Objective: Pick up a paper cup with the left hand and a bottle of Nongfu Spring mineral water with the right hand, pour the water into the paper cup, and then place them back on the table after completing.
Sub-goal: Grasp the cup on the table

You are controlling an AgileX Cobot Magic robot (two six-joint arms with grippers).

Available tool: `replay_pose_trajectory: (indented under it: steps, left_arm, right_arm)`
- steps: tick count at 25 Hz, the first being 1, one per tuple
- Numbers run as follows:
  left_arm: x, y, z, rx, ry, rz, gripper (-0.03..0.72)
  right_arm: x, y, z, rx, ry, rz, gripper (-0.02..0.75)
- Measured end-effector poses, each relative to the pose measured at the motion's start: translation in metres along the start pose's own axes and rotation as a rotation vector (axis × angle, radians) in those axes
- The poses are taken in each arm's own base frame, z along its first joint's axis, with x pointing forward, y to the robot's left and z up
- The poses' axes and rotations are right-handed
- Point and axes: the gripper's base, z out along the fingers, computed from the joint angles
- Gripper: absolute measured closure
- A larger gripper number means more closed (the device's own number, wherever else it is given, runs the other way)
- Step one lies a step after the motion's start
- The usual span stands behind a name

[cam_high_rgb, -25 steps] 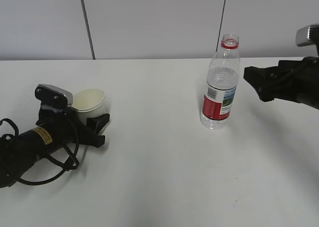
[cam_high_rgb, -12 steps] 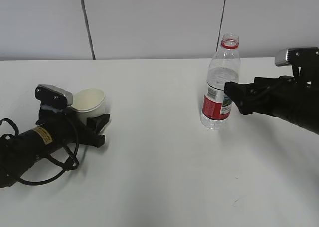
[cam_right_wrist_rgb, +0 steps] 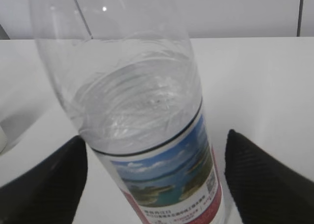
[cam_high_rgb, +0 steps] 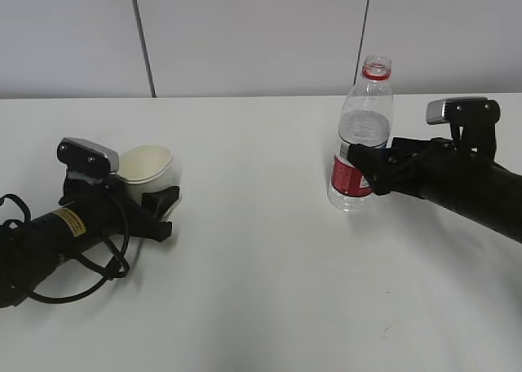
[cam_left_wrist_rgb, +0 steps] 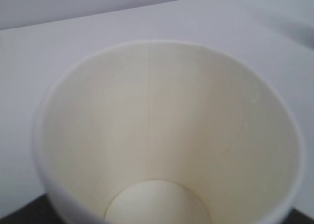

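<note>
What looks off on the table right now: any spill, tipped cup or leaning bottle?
Nothing stands out. The bottle stands upright, uncapped, between the open fingers of the right hand. The paper cup sits upright and empty at the left hand. The table shows no spill.

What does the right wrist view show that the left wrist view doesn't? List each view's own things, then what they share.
Only the right wrist view shows the water bottle close up: clear water inside, a landscape picture on its label, and the right hand's two black fingers standing either side of it with gaps, not yet closed.

Only the left wrist view shows the paper cup from above: its inside is empty and dry, with a seam down the wall.

Both show the white table and the pale wall behind it.
</note>
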Motion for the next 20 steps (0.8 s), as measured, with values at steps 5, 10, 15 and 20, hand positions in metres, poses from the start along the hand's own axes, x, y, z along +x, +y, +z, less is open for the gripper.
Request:
replay_pose_trajectory:
  steps: [5, 10, 15, 20]
  left_arm:
    - [0.0, 0.0, 0.0, 0.0, 0.0, 0.0, 0.288]
    - [0.0, 0.0, 0.0, 0.0, 0.0, 0.0, 0.29]
    - [0.0, 0.0, 0.0, 0.0, 0.0, 0.0, 0.29]
    - [0.0, 0.0, 0.0, 0.0, 0.0, 0.0, 0.291]
  right_arm:
    - [0.002, -0.004, 0.014, -0.021, -0.012, -0.008, 0.088]
    - [0.004, -0.008, 0.028, -0.043, -0.034, -0.017, 0.087]
    - [0.008, -0.012, 0.044, -0.065, -0.044, -0.029, 0.087]
    - [0.01, -0.016, 0.057, -0.086, -0.06, -0.04, 0.087]
